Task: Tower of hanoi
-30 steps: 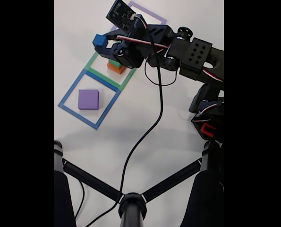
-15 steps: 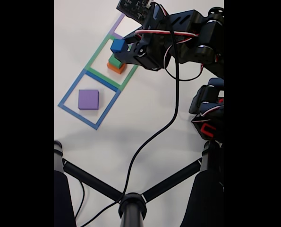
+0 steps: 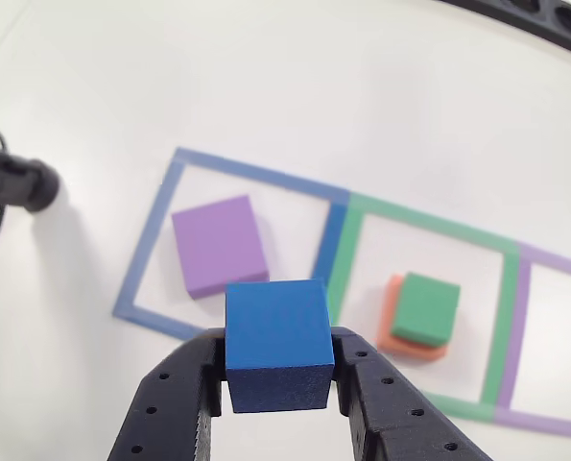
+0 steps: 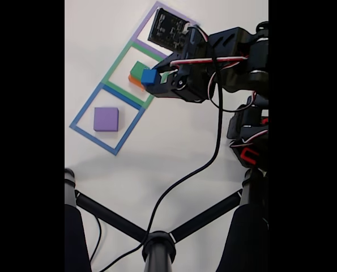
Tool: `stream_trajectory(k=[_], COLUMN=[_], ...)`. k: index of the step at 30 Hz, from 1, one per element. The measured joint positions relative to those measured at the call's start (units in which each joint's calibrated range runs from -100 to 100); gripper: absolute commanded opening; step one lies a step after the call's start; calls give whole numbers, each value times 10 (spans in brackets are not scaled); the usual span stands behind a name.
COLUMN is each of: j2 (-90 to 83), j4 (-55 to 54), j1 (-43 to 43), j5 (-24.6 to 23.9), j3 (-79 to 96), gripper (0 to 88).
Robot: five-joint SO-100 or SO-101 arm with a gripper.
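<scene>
Hand [image 3: 280, 384] pinches the blue cube [image 3: 277, 341] by its side faces, top face level, above the desk [image 3: 266, 86]. Beyond it: green cube [image 3: 425, 307] stacked on orange cube [image 3: 400, 336]; purple cube [image 3: 220, 244] further left. The fixed view adds the arm [image 4: 236, 56].

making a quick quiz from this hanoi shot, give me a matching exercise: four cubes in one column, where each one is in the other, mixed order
Things:
1. small dark blue matte cube
2. green matte cube
3. orange matte cube
4. large purple matte cube

Places:
A. alone inside the blue square outline
B. clamped in the gripper, off the table
C. bottom of the stack in the green square outline
D. on top of the orange cube

Pairs: 1-B, 2-D, 3-C, 4-A
</scene>
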Motion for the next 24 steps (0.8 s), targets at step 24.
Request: stream_trajectory(k=[24], j2=[308], j4=[-948], j1=[-56], j5=[0], j3=[484], gripper=[46])
